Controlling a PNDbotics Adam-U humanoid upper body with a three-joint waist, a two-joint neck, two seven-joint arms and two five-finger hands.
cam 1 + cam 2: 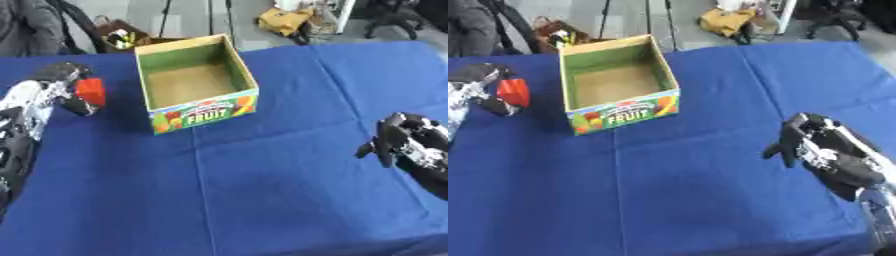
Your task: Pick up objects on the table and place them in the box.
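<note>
The red object [90, 91] sat in my left hand [59, 86], fingers curled round it, just left of the box [199, 107] and apart from its wall. I judged it light and rigid, likely smooth, so a hold across its broad sides seemed safest. The box stood open and looked empty on the blue-covered bench [262, 190]. My right hand [820, 147] hung near the right edge, fingers curled, holding nothing.
</note>
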